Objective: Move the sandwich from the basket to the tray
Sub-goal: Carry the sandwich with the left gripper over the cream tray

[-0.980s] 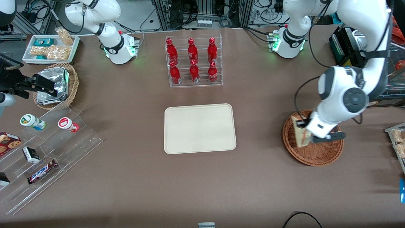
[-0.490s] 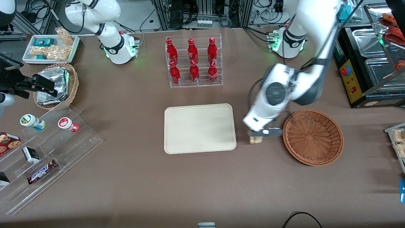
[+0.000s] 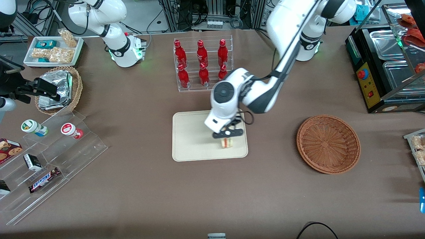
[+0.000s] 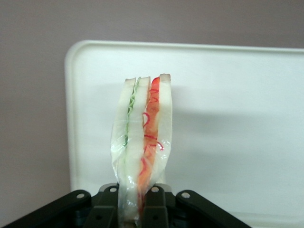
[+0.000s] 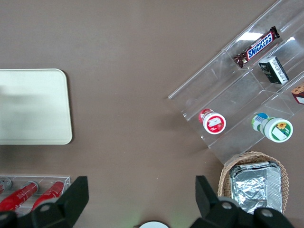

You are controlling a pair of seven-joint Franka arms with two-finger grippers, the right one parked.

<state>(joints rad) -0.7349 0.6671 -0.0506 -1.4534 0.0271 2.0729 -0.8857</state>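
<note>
Your gripper (image 3: pixel 227 134) hangs over the tray (image 3: pixel 189 139), above the tray corner nearest the basket (image 3: pixel 328 144) and the front camera, fingers (image 4: pixel 153 209) pinched on the sandwich (image 3: pixel 226 142). Sandwich is off the surface, held by its upper end, above that same part of the tray. In the wrist view the sandwich (image 4: pixel 141 147) is a clear-wrapped wedge: white bread slices, thin green layer in one gap, red-orange layer in the other, wrap loose and shiny along the sides. Its long axis runs straight out from the fingers, and the cut lower end points away from your gripper down toward the tray; layers are seen edge-on.

Versus half a second ago: the gripper was over bare counter between tray and basket, sandwich just outside the tray's edge. Now both are over the tray. A second ago the gripper was in the basket with the sandwich against its rim. Basket now holds nothing and sits toward the working arm's end of the counter, well apart from the tray.

Tray is mid-counter. Bottle rack (image 3: pixel 203 63) with red bottles stands farther from the front camera than the tray, toward the counter's back edge. Foil packets in a tan basket (image 3: pixel 59 89) and clear stepped shelf (image 3: pixel 49 156) are at the parked arm's end.
</note>
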